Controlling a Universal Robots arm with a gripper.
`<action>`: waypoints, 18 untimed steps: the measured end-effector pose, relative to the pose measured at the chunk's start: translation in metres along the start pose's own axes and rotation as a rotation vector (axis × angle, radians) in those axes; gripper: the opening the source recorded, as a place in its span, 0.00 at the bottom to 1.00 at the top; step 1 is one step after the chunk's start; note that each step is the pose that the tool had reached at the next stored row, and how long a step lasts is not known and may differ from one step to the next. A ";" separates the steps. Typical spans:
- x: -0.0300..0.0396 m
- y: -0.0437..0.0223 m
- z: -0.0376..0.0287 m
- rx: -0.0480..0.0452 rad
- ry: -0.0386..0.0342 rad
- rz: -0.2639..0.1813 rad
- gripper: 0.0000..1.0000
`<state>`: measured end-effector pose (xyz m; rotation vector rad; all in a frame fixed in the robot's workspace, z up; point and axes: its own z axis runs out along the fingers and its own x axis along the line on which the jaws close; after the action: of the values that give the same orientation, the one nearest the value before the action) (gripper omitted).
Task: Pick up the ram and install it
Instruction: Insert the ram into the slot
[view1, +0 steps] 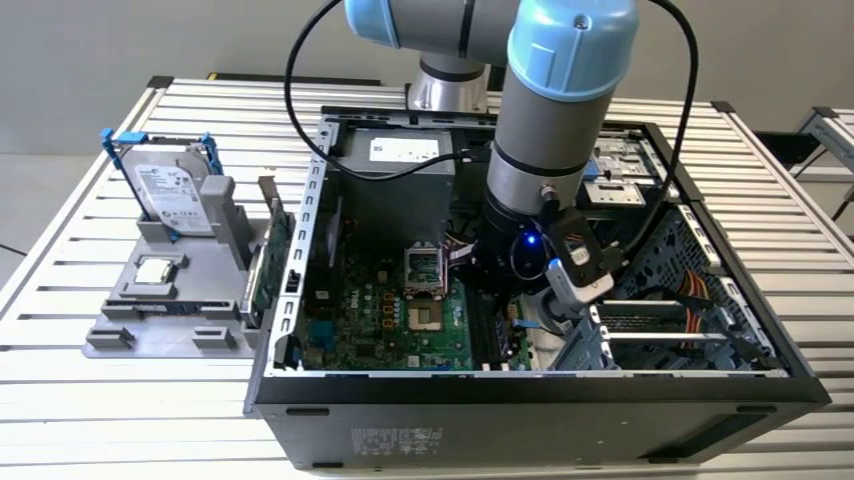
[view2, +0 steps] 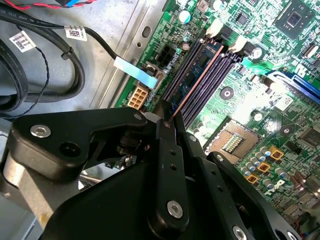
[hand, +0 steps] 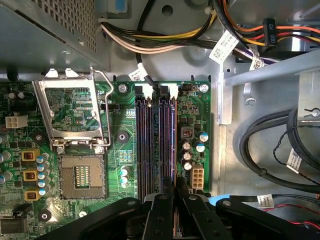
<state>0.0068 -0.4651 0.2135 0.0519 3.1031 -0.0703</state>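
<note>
Exterior view: the arm reaches down into an open computer case (view1: 534, 385) lying on a slatted metal counter (view1: 80, 400), its gripper (view1: 514, 300) low over the motherboard (view1: 387, 320). On the exterior view's left, a grey holder (view1: 174, 310) on the counter carries a hard drive (view1: 167, 190) in a blue bracket and a small square processor chip (view1: 156, 270). Second wrist view: the gripper (view2: 167, 117) has its black fingers (view2: 170, 150) drawn together, clamped on the thin edge of the ram (view2: 195, 80), which lies along the memory slots (view2: 200, 85), seated in or just above one of them. First wrist view: the gripper (hand: 175, 187) stands at the near end of the slots (hand: 155, 145), beside the open processor socket (hand: 80, 175).
</note>
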 end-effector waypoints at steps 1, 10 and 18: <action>0.0000 0.0000 0.0000 0.0000 0.0000 0.000 0.00; -0.0007 0.0000 0.0000 -0.0007 -0.0008 -0.018 0.00; -0.0005 0.0002 0.0044 -0.0007 -0.0011 -0.019 0.00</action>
<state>0.0074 -0.4651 0.2091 0.0222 3.1028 -0.0698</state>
